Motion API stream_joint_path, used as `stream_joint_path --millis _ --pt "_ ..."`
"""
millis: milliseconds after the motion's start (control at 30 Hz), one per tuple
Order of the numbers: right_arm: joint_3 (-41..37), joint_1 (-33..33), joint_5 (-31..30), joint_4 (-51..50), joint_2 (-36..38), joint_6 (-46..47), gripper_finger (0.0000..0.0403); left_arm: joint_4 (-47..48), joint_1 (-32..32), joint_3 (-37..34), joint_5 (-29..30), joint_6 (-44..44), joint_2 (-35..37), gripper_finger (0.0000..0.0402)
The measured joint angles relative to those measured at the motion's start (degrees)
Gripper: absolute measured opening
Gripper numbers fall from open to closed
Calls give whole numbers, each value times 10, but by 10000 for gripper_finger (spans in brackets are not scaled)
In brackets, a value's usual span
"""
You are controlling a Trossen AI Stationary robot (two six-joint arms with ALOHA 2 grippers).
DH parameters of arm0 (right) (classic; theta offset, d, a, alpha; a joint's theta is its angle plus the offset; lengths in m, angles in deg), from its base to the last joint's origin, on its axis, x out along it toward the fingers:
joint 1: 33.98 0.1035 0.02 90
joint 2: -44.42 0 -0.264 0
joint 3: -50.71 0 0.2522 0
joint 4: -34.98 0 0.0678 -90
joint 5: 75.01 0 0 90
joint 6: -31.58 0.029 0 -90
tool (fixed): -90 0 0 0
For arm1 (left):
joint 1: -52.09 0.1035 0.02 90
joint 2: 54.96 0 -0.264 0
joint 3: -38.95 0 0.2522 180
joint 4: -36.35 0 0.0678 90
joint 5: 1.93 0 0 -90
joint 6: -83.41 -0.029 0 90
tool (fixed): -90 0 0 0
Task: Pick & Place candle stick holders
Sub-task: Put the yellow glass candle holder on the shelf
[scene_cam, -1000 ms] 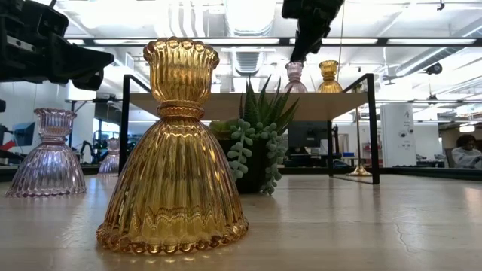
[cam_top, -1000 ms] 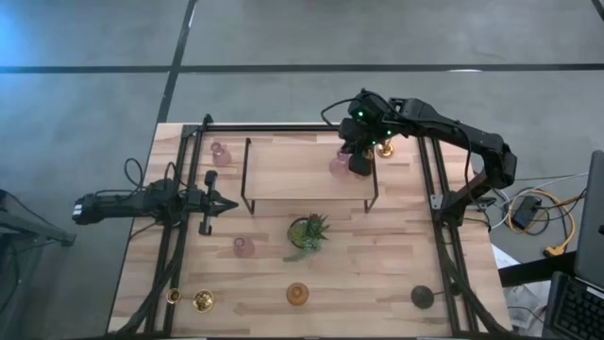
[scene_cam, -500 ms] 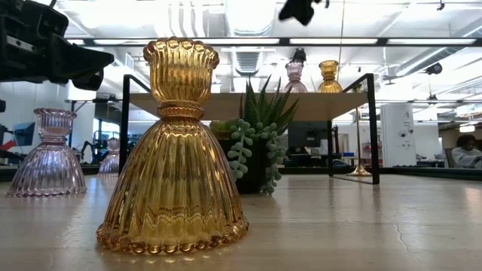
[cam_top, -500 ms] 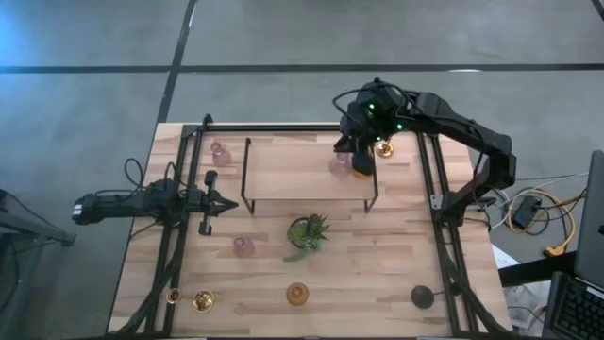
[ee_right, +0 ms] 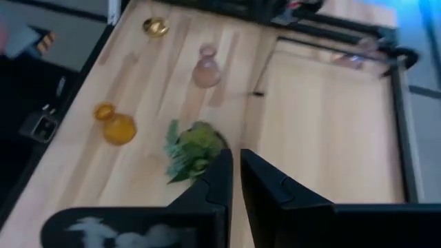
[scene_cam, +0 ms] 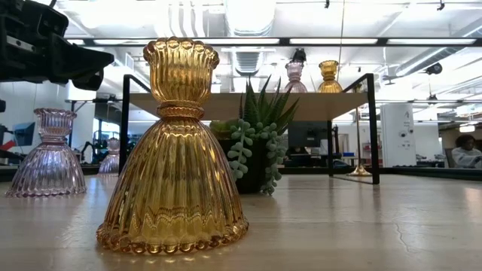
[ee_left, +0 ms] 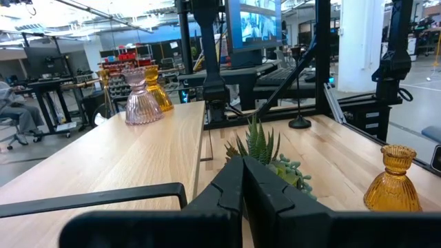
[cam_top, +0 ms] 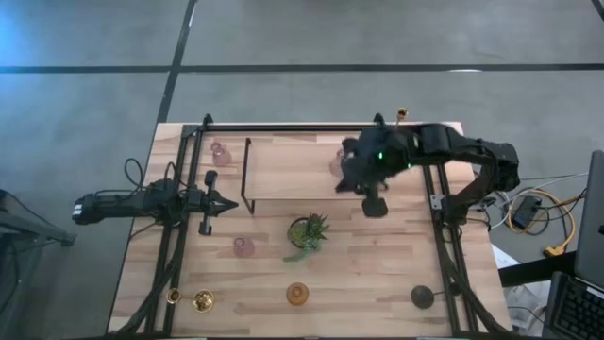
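The right gripper (cam_top: pixel 375 205) hangs above the right end of the shelf (cam_top: pixel 283 175), its jaws closed on nothing, and the left gripper (cam_top: pixel 229 202) waits at the table's (cam_top: pixel 377 274) left side, jaws also closed and empty. A pink holder (scene_cam: pixel 294 75) and an amber holder (scene_cam: pixel 328 75) stand upright, just beside each other, on the shelf. On the table below are two loose pink holders (cam_top: pixel 243 246), a loose amber holder (cam_top: pixel 297 295), two gold sticks (cam_top: pixel 203 300) and a black stick (cam_top: pixel 422 297), so the step in hand looks like the reach for the next piece. To do it well, the right jaws should open wide while the gripper is high, not on the way down. The right wrist view looks past the plant (cam_top: pixel 309 231) toward the loose amber holder, so the path ought to pass to one side of the plant's spiky leaves rather than over them. The glass pieces flare at the foot and narrow at the neck, so a grip at the neck, jaws level and centred, seems safest, since the ribbed glass is likely slippery. Lift straight up before moving sideways, and clear the shelf's dark frame on the way back. Set the piece down apart from the two already there.
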Motion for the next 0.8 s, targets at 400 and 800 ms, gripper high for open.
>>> stream_joint_path --millis 400,800 --pt "-56 109 -20 -13 1 145 8 0 0 0 0 0 0 12" --pt "-145 175 -121 -10 33 255 8 -7 0 0 0 8 0 12"
